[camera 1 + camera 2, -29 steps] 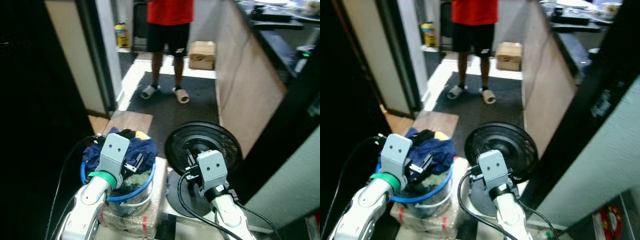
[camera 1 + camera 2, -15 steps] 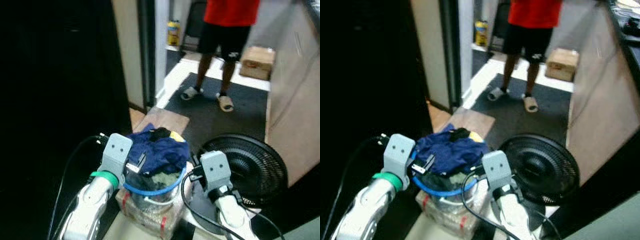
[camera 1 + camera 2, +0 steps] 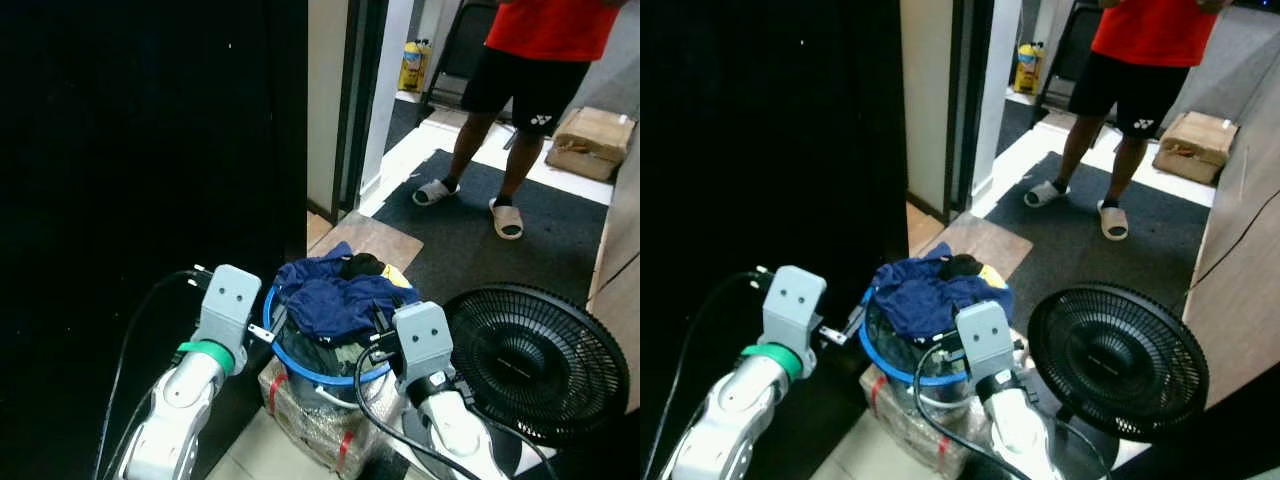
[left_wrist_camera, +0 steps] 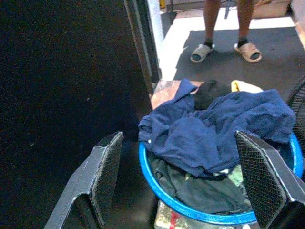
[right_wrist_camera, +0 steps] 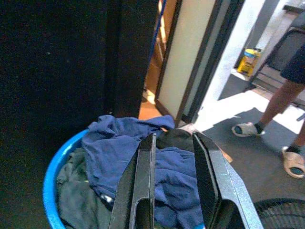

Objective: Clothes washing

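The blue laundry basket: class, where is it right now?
In the left eye view the blue laundry basket sits low and central on a wrapped box, between the left gripper and right gripper, left of the black fan.

Right end effector (image 5: pixel 174 186): two black fingers close together with a narrow gap, extended over a blue basket (image 5: pixel 50 183). Basket holds a blue garment (image 5: pixel 116 150) on top of dark clothes (image 5: pixel 78 193). Beyond: dark doorway, person's feet in sandals (image 5: pixel 248 129), yellow bottle (image 5: pixel 247 61).
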Controlling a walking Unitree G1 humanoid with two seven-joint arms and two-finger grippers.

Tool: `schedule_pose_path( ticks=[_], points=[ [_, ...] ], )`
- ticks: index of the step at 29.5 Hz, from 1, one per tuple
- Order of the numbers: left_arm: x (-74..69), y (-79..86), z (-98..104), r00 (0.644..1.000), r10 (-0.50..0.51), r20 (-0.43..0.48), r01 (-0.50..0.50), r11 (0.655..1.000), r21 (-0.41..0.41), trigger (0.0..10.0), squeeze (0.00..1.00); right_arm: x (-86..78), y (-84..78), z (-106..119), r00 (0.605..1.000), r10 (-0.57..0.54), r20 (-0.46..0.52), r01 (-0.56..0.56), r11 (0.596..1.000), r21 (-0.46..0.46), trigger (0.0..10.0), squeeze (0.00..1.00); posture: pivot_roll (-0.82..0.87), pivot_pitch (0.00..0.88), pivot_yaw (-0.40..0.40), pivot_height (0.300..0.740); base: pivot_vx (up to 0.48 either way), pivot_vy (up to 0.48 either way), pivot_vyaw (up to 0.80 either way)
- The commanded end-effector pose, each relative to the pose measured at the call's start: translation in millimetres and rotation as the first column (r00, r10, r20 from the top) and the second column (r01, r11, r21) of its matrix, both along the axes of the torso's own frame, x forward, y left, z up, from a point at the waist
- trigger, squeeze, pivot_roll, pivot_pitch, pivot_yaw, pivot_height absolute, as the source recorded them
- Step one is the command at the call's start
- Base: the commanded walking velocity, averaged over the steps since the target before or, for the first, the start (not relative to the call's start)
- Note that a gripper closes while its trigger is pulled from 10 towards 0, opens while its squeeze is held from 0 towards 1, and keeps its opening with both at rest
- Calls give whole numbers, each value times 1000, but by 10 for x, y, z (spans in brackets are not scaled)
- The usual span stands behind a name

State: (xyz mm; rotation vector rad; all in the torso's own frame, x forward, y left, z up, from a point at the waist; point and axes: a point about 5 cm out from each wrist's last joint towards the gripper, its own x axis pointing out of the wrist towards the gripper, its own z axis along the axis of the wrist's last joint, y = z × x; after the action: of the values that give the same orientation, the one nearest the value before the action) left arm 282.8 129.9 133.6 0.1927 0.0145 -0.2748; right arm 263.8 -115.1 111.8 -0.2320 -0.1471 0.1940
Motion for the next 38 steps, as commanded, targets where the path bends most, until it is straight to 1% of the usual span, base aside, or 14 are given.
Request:
schedule_pose_path(
  ticks=[1,14,22,26,38],
  points=[
    [-6,-8,-49,1000,-6,-13,6,1000,-1,10000,0,-11,-17,-44,1000,-12,-19,12,1000,7,10000,0,56,0,59,740,416,0,0],
    [7,-21,-59,1000,-14,-20,14,1000,4,10000,0,-20,-27,-58,1000,-22,-22,22,1000,0,10000,0,53,0,63,740,390,0,0],
    [6,-17,-76,999,-9,-34,8,1000,-5,10000,0,-18,-24,-64,1000,-20,-23,20,1000,-4,10000,0,54,0,63,740,0,0,0],
    [6,-10,-79,999,-4,-32,5,1000,8,10000,0,-19,-21,-64,1000,-17,-22,17,1000,-7,10000,0,57,0,61,740,0,0,0],
    [18,-31,-92,999,-15,-34,16,1000,11,10000,0,-9,-21,-72,1000,-16,-21,16,1000,-14,10000,0,51,0,61,740,0,0,0]
  ],
)
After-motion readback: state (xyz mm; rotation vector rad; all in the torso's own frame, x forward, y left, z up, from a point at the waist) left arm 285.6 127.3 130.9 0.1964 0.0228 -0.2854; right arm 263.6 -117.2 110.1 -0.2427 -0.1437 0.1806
